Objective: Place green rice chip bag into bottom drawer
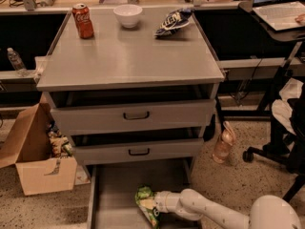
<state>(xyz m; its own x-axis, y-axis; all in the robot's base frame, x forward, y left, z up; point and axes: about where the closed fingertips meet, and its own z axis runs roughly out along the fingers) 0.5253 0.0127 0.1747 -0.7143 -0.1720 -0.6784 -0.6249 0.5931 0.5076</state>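
Observation:
The green rice chip bag [147, 204] is crinkled and sits low over the floor of the open bottom drawer [112, 194], right of its middle. My gripper [155, 205] reaches in from the lower right on a white arm and is opening at the bag's right side. The drawer is pulled out below two closed grey drawers with black handles. The bag's lower end runs to the bottom edge of the camera view. I cannot tell whether the bag touches the drawer floor.
On the cabinet top stand a red cola can [83, 20], a white bowl [127, 15] and a dark blue-and-white snack bag [173, 22]. An open cardboard box [33, 151] sits left of the drawers. A pink bottle [224, 143] and an office chair [286, 123] stand to the right.

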